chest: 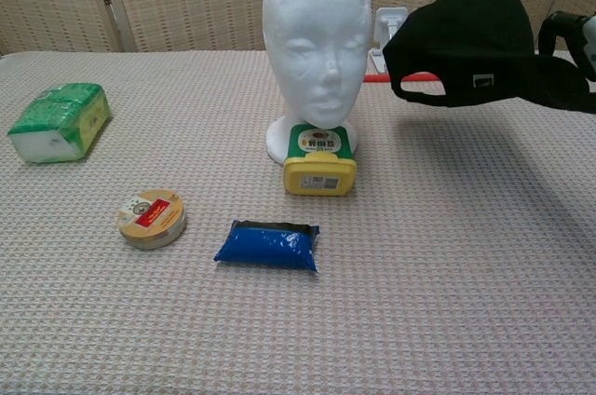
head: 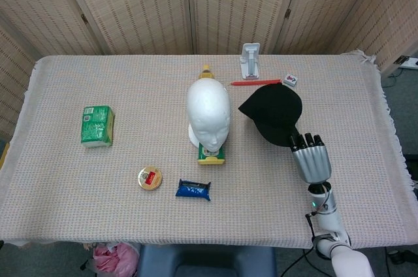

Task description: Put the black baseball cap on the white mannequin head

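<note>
The white mannequin head (head: 208, 111) (chest: 317, 36) stands upright at the table's middle, facing me. My right hand (head: 310, 158) (chest: 579, 41) holds the black baseball cap (head: 275, 112) (chest: 464, 34) by its brim, lifted well clear of the cloth to the right of the head. In the chest view the cap hangs at about the height of the head's face, its open underside and rear strap showing. My left hand is in neither view.
A yellow-and-green tub (chest: 319, 160) sits right in front of the head's base. A blue packet (chest: 267, 244), a round tin (chest: 152, 218) and a green pack (head: 97, 125) lie to the left. A white stand (head: 250, 59), red pen (head: 255, 82) and small tile (head: 290, 80) are behind.
</note>
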### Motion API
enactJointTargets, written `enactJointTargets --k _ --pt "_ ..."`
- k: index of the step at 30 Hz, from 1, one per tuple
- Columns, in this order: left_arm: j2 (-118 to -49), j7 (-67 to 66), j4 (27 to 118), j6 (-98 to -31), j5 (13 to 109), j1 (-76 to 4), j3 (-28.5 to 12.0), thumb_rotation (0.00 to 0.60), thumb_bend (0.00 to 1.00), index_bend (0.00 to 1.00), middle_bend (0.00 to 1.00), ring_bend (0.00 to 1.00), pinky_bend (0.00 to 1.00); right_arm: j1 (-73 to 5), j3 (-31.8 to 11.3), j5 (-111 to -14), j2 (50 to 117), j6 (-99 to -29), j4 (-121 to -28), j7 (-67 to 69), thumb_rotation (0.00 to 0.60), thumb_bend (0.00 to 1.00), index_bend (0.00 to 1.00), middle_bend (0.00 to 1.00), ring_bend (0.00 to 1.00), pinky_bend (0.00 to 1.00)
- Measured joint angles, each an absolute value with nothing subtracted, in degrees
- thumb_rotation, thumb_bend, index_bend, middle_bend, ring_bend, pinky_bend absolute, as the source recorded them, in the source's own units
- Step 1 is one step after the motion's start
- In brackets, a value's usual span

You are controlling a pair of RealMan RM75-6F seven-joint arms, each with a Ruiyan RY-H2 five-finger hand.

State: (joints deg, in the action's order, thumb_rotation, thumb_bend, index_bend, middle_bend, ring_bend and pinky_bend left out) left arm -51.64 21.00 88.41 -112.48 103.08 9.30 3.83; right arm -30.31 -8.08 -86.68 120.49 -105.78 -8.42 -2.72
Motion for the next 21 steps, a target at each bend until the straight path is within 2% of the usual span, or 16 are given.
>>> enactJointTargets --k 11,21 --pt "-51.7 20.0 88.7 -111.9 103.4 9.1 3.7 0.6 0.22 0.0 0.0 0.0 0.13 -34.7 -7.8 -88.0 115.5 -112.9 -12.8 -12.9 0.6 0.57 0.93 0.82 0.75 0.89" --pt "-51.6 20.3 88.6 -112.0 103.6 9.0 3.7 0.6 0.22 0.0 0.0 0.0 0.13 -41.0 -7.7 -91.1 111.6 -115.2 -26.4 -25.4 0.6 0.57 0.93 0.82 0.75 0.89"
